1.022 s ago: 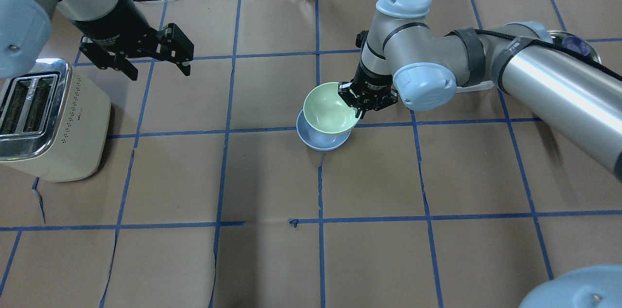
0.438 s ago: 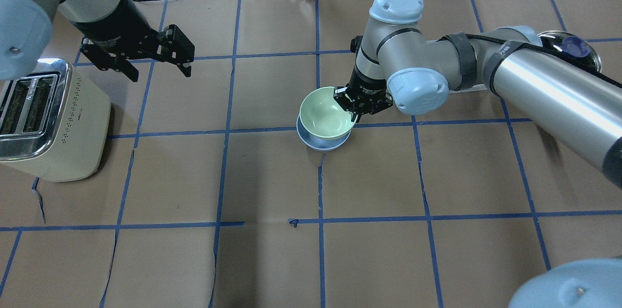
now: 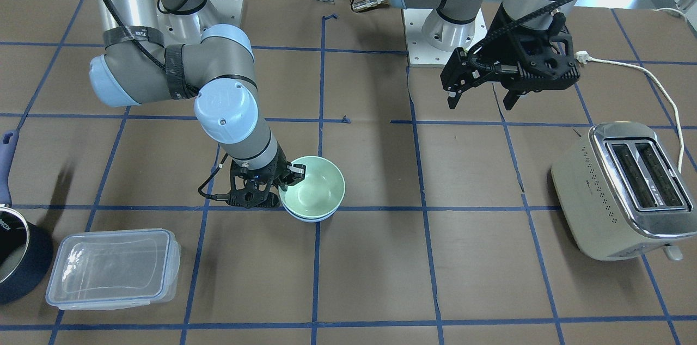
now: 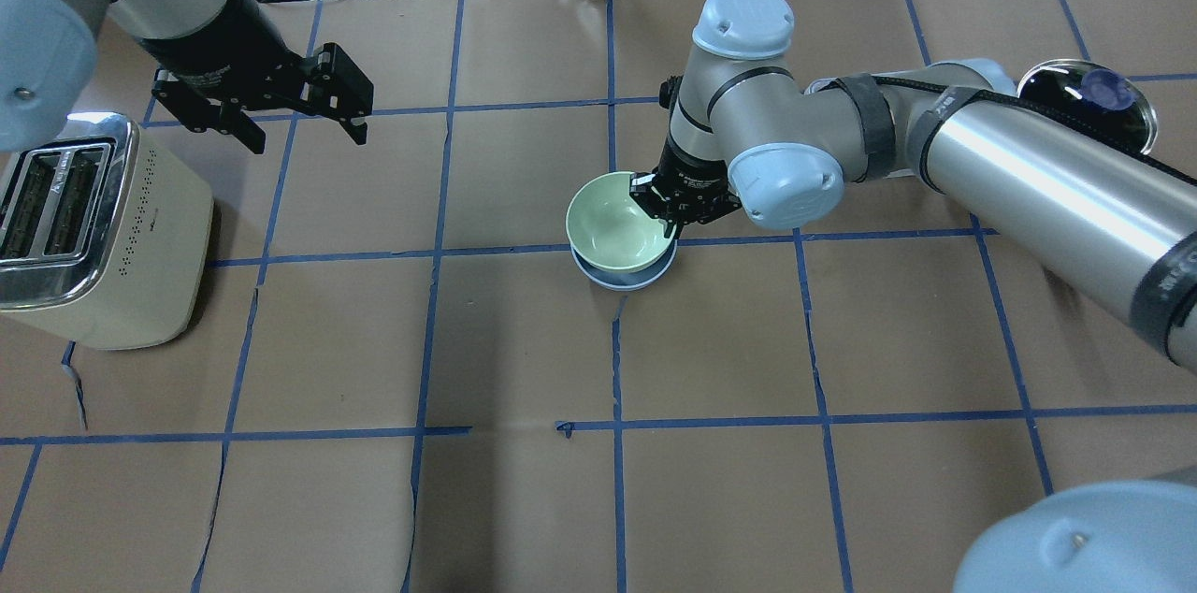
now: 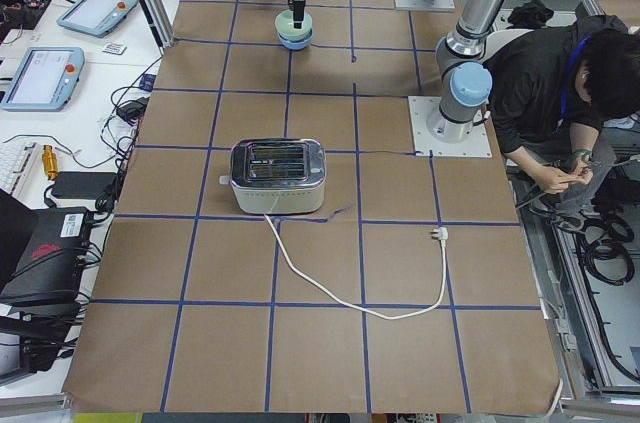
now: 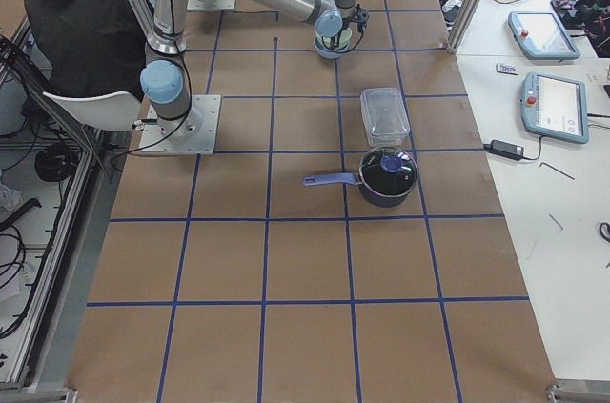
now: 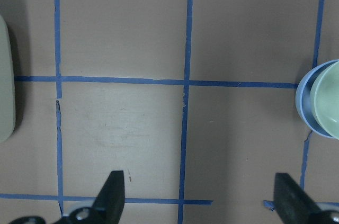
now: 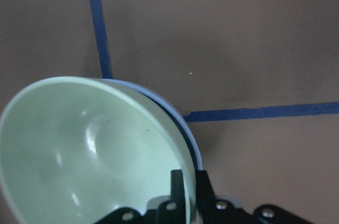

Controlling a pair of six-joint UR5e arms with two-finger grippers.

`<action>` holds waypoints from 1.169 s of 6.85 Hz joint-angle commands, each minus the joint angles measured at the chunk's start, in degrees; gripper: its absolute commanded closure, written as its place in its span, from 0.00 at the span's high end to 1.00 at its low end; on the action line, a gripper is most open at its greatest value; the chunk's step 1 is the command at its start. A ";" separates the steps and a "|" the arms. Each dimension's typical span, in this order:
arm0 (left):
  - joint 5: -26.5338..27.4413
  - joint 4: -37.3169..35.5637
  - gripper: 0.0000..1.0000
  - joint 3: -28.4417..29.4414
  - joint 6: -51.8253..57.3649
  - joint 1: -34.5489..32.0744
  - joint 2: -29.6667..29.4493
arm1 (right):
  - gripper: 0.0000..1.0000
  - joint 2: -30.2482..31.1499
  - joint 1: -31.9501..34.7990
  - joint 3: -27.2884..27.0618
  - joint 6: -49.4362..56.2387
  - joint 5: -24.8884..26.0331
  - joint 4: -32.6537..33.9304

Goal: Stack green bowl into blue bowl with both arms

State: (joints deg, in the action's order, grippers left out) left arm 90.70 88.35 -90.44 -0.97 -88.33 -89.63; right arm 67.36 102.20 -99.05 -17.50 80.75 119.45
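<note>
Brown table (image 4: pixel 842 340) | glossy green bowl (image 4: pixel 612 224) nested in blue bowl (image 4: pixel 619 282) | right claw (image 4: pixel 666 224) pinching rim | left claw (image 4: pixel 307 139) wide

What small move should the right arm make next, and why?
Probably open the right claw to let go. It pinches the rim of the green bowl, and that bowl looks nested in the blue bowl, with only a thin blue edge showing beneath.

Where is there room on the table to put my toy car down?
Bare paper lies between the toaster and the green bowl, and in the squares between that bowl and the robot. It is crowded where the right gripper pinches the green bowl atop the blue bowl, and by the clear box and pot.
</note>
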 commanded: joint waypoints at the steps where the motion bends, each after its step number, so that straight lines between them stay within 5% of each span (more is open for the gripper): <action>1: 0.00 -0.02 1.00 -0.09 0.00 0.00 0.07 | 1.00 0.49 -0.16 0.26 -0.08 0.28 0.34; 3: 0.00 -0.02 1.00 -0.09 0.00 0.00 -0.02 | 1.00 5.56 -1.82 1.14 0.70 2.73 -2.28; 4: 0.00 -0.02 1.00 -0.35 0.00 0.00 0.33 | 1.00 8.55 -3.74 1.49 1.23 9.19 -5.60; 6: 0.00 -0.02 1.00 -0.44 0.00 -0.09 0.25 | 1.00 12.78 -8.49 3.76 1.24 10.12 -11.24; 8: -0.09 -0.02 1.00 -0.53 0.00 -0.09 0.24 | 1.00 18.40 -10.79 7.28 2.29 14.51 -23.40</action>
State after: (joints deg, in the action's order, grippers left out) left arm 90.68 88.33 -90.93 -0.97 -88.42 -89.37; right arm 82.41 92.50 -93.86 -15.85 93.29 103.45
